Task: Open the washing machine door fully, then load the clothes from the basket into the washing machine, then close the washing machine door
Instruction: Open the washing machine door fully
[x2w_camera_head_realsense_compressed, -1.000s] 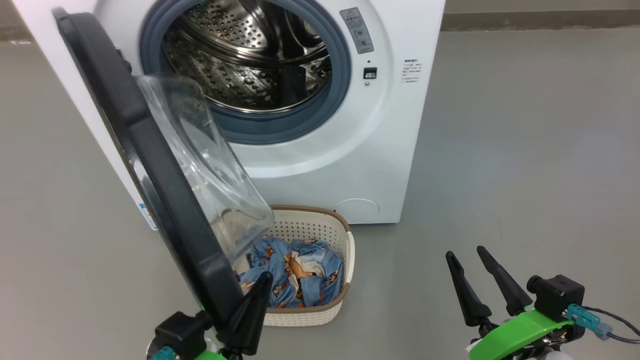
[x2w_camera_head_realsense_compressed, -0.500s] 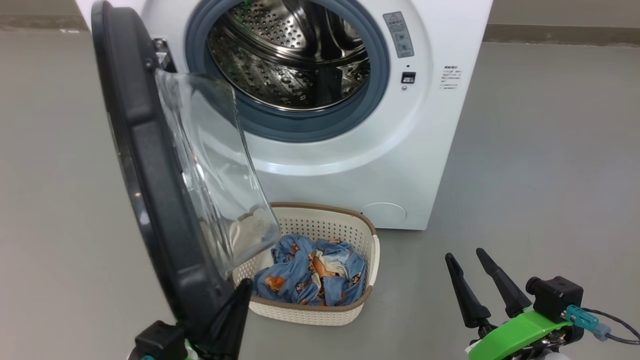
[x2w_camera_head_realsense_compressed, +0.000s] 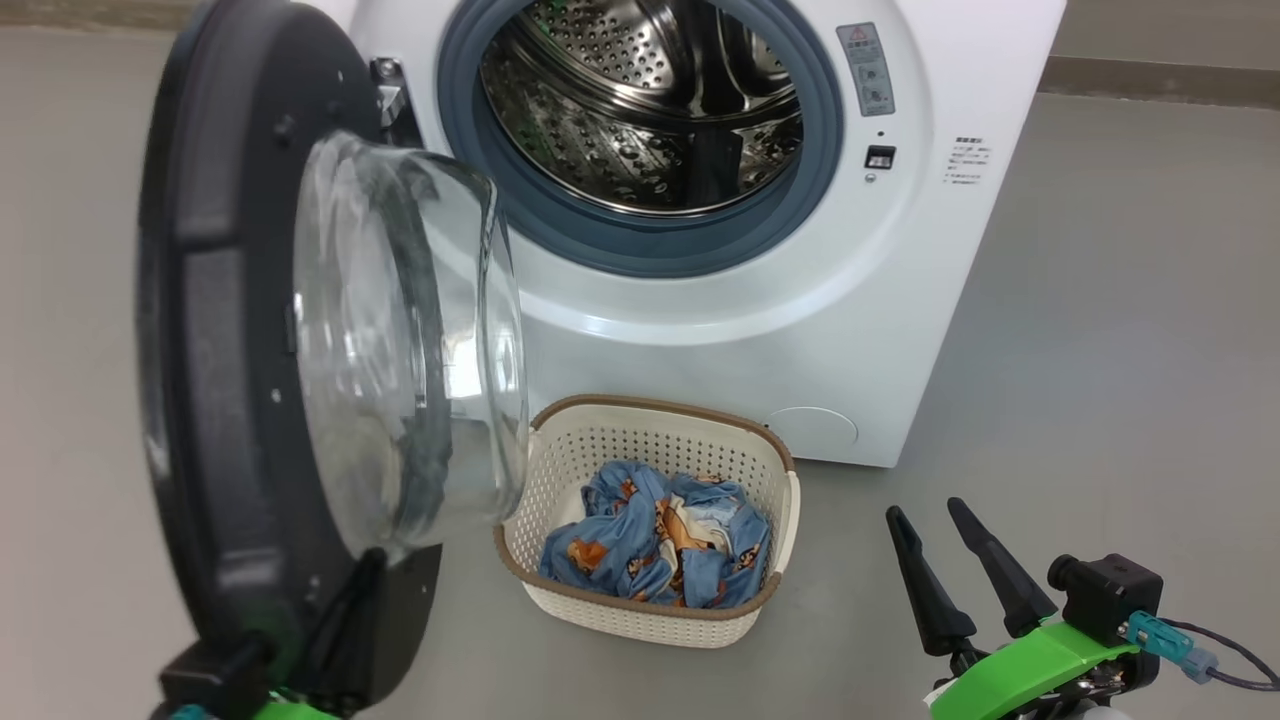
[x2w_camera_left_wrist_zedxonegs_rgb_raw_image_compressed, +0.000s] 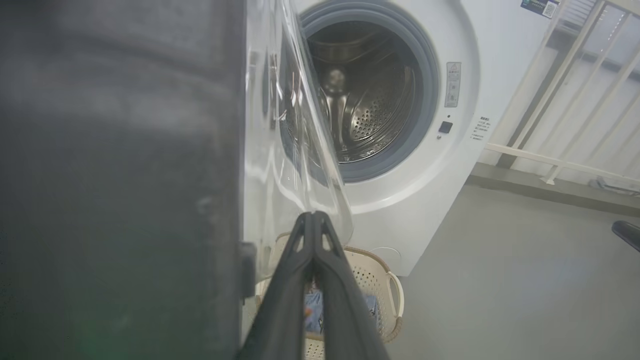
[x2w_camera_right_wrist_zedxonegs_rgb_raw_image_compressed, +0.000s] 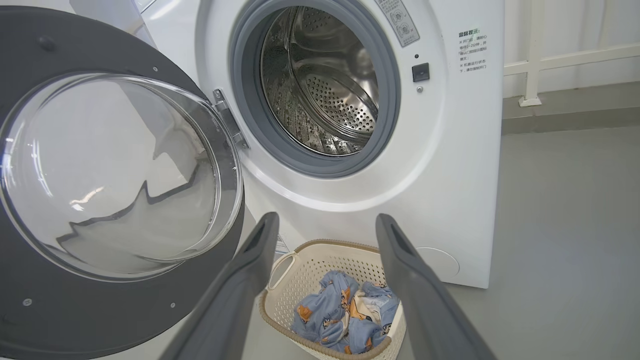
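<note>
I see right gripper (x2w_camera_head_realsense_compressed: 924, 508): two tapered black fingers (x2w_camera_head_realsense_compressed: 933, 598), green bracket (x2w_camera_head_realsense_compressed: 1020, 668), black camera block (x2w_camera_head_realsense_compressed: 1105, 595), teal plug (x2w_camera_head_realsense_compressed: 1160, 634), dark cable (x2w_camera_head_realsense_compressed: 1245, 668).

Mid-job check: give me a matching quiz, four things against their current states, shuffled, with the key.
Things:
1. door
2. clothes
3. left gripper
4. right gripper

States:
a. jaws apart, holding nothing
b. lying in the basket
c. jaws together
d. swung wide open

Pairs: 1-d, 2-b, 3-c, 4-a
</note>
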